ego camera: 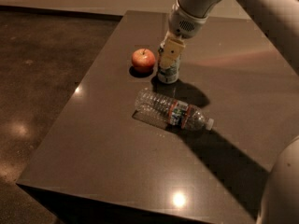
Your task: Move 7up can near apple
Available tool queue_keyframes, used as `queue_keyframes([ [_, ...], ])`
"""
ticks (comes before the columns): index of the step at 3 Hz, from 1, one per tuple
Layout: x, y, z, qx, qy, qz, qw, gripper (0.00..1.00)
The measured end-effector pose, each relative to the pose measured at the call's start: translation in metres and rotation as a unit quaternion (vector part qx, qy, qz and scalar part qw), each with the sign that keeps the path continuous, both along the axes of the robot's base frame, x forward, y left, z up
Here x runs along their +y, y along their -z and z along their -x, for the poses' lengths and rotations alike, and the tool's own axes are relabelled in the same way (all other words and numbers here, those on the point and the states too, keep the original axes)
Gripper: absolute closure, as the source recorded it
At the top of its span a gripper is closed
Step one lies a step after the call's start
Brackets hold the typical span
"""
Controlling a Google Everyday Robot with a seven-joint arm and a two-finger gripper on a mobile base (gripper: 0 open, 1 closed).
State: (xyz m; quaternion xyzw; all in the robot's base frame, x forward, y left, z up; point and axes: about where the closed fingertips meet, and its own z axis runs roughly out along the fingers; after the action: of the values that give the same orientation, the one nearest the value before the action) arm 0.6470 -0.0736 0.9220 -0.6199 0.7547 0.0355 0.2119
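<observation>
The 7up can [167, 72], white and green, stands upright on the dark table [112, 139], just right of the apple. The apple [143, 59] is round and red-orange with a short stem, and a narrow gap separates it from the can. My gripper [170, 52] comes down from the upper right and sits over the can's top half. Its tan fingers [171, 48] are opening at the can and hide its top. The can's base appears to rest on the table.
A clear plastic bottle [174, 111] with a red and green label lies on its side in front of the can, cap pointing right. The table's left edge runs near the apple. My arm [252, 3] crosses the upper right.
</observation>
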Motion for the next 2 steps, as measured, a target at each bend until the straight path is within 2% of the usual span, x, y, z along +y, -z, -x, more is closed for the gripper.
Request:
queue_keyframes([
  [1,0.0017,0.0014,-0.0003,0.001,0.0,-0.001,1.0,0.15],
  [2,0.003,0.0031,-0.0009,0.001,-0.001,-0.001,1.0,0.0],
])
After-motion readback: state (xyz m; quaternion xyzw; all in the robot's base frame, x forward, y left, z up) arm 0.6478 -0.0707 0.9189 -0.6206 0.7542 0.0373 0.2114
